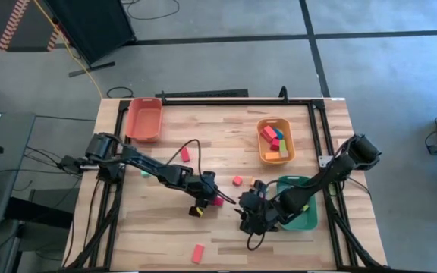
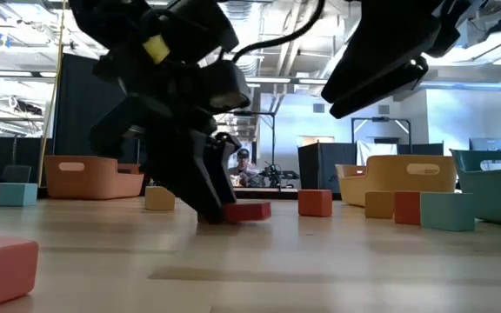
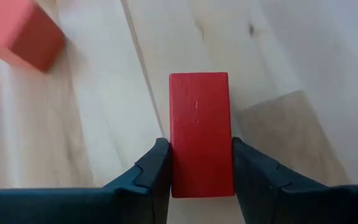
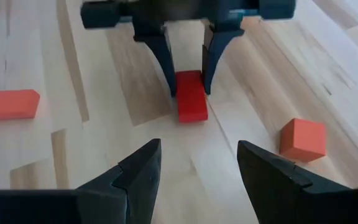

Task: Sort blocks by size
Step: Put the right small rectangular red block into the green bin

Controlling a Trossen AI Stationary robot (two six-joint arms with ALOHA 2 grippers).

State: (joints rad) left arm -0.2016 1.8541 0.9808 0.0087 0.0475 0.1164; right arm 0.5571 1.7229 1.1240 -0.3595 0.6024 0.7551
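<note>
Landmark: red block [image 3: 201,140] lying flat on the wooden table [image 1: 226,144], near its middle.

Left wrist view only: left gripper [image 3: 201,171] narrow, one finger [image 3: 154,171] along each long side of the red block; whether pads press or merely flank it, cannot tell. A second, paler red block [image 3: 20,31] just beyond.

Right wrist view only: right gripper [image 4: 197,165] spread wide, holding nothing, facing the red block and the left gripper from the opposite side; a long red-orange bar [image 4: 8,104] and an orange cube [image 4: 303,138] well apart to either side of the red block.

Low view only: red block resting on the table surface, not lifted; a person far behind in the room.

High view, containers, left to right:
- Red-orange tray [image 1: 143,118], far left of the red block: contents not visible.
- Orange tray [image 1: 275,141], right and beyond: several blocks, red, teal, green, orange.
- Green tray [image 1: 303,205], right of the red block: partly hidden under the right arm.
</note>
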